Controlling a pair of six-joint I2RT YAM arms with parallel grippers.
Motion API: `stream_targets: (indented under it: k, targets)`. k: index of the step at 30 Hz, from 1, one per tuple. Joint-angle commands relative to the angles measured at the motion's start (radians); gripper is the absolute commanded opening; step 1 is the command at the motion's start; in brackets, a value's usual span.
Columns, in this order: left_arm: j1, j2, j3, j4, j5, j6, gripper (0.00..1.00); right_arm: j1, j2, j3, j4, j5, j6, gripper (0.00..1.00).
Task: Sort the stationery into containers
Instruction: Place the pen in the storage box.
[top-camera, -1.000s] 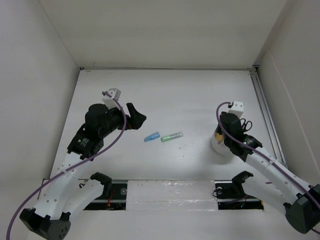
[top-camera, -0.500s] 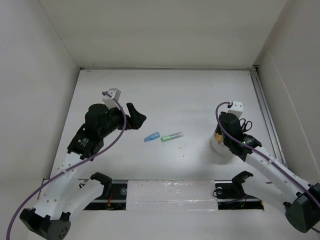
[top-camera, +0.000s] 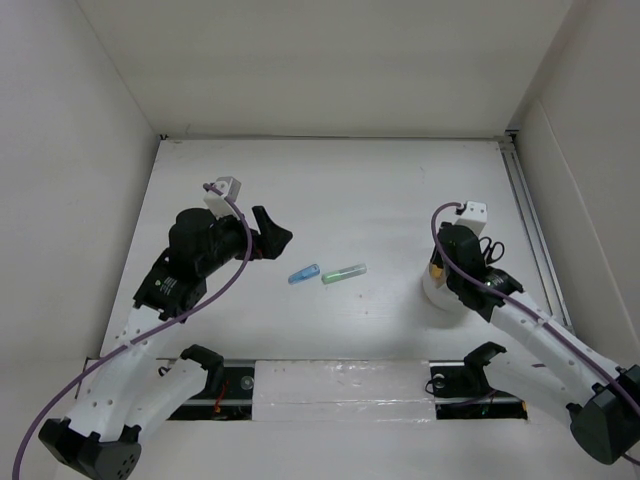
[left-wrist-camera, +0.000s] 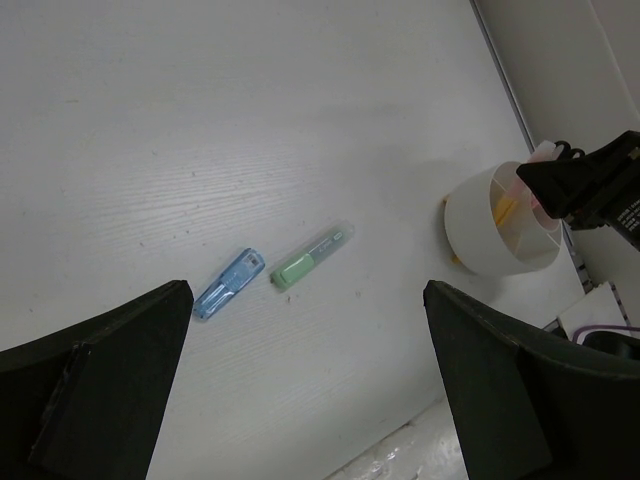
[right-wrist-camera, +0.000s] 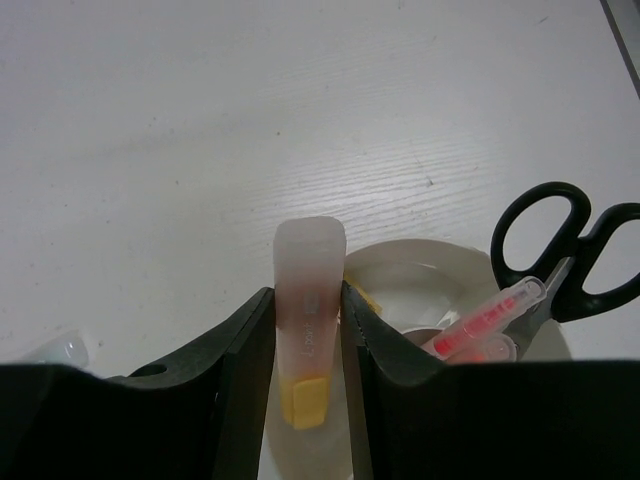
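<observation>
My right gripper (right-wrist-camera: 308, 310) is shut on a stubby orange marker (right-wrist-camera: 310, 280) with a cloudy cap, held upright over the near rim of the round white cup (right-wrist-camera: 420, 262). The cup holds black-handled scissors (right-wrist-camera: 560, 250) and red pens (right-wrist-camera: 490, 318). In the top view the cup (top-camera: 434, 292) is at the right, under my right gripper (top-camera: 441, 268). A blue marker (top-camera: 303, 273) and a green marker (top-camera: 344, 272) lie side by side mid-table. My left gripper (top-camera: 275, 238) is open and empty, left of them; both markers show in its view, blue (left-wrist-camera: 228, 284) and green (left-wrist-camera: 312, 257).
White walls stand on the left, back and right. A metal rail (top-camera: 530, 225) runs along the table's right edge, just beyond the cup. The cup also shows in the left wrist view (left-wrist-camera: 495, 240), with the right arm above it.
</observation>
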Motion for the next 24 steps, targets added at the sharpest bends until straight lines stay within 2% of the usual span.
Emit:
stream_targets:
  k: [1,3,13,18,21,22,23,24]
  targets:
    - [-0.003,-0.022,0.01,0.043,0.008,0.014,1.0,0.01,0.01,0.05,0.012,0.034,0.004,0.37]
    - [-0.003,-0.022,0.01,0.043,0.008,0.014,1.0,0.01,0.01,0.05,0.001,0.034,0.004,0.41]
    - [-0.003,-0.022,0.01,0.043,0.008,0.014,1.0,0.029,-0.001,0.05,0.012,0.034,0.004,0.42]
    - [-0.003,-0.013,0.01,0.043,-0.001,0.014,1.0,0.09,-0.051,0.032,0.03,0.043,-0.006,0.45]
    - [-0.003,-0.013,0.01,0.034,-0.054,0.005,1.0,0.148,-0.093,0.032,0.015,0.078,-0.017,0.45]
    - [-0.003,-0.013,0.01,0.025,-0.079,0.005,1.0,0.162,-0.102,0.062,-0.006,0.096,-0.007,0.49]
    - [-0.003,-0.003,0.01,0.025,-0.105,-0.009,1.0,0.173,-0.111,0.078,-0.028,0.109,0.019,0.49]
    - [-0.003,-0.003,0.019,0.002,-0.16,-0.027,1.0,0.183,-0.111,0.093,-0.052,0.109,0.032,0.58]
